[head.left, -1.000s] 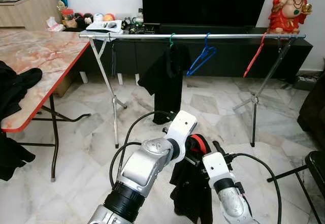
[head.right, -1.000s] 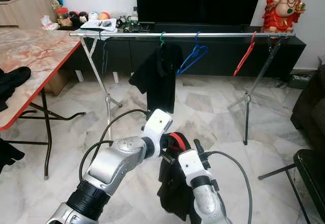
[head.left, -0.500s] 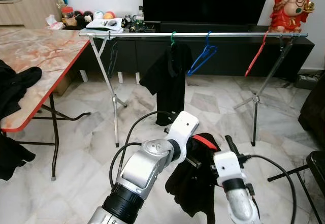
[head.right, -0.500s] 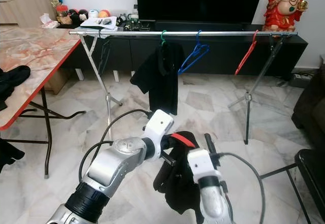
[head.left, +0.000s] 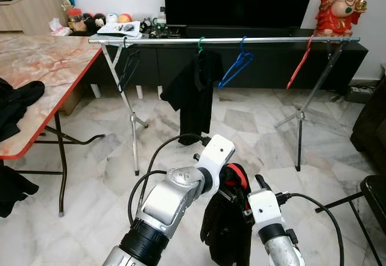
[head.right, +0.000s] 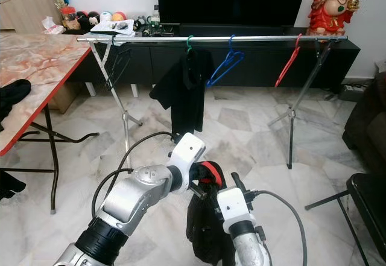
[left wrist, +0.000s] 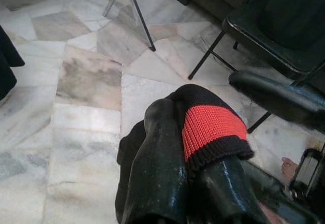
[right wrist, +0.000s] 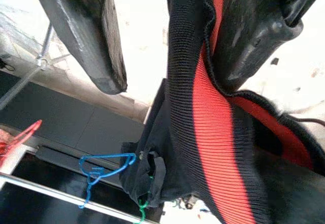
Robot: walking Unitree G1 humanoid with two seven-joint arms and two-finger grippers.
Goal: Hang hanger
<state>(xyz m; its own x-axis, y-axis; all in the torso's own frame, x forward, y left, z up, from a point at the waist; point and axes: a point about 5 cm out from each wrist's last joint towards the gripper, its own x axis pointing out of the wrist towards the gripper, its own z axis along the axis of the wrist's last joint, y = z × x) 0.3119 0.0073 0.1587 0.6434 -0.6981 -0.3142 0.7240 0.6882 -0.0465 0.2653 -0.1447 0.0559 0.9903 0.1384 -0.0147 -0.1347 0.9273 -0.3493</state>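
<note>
A: A pale marble floor [head.left: 90, 175] and long silver clothes rail [head.left: 271, 39] are seen ahead. Where is the garment?

B: The soft, limp black knit garment with a red collar band [head.left: 232, 218] is clenched by the left end effector [left wrist: 188, 183] at the collar. The right end effector [right wrist: 167, 36] is spread beside it; a grip at the stiffer collar is judged best.

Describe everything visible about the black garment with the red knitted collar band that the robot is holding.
The black garment with the red ribbed knit band hangs limp between the two arms, low in front of the robot above the marble floor. The left gripper is shut on its collar, fingers pressed over the band; the right gripper is open, one finger touching the band.
</note>
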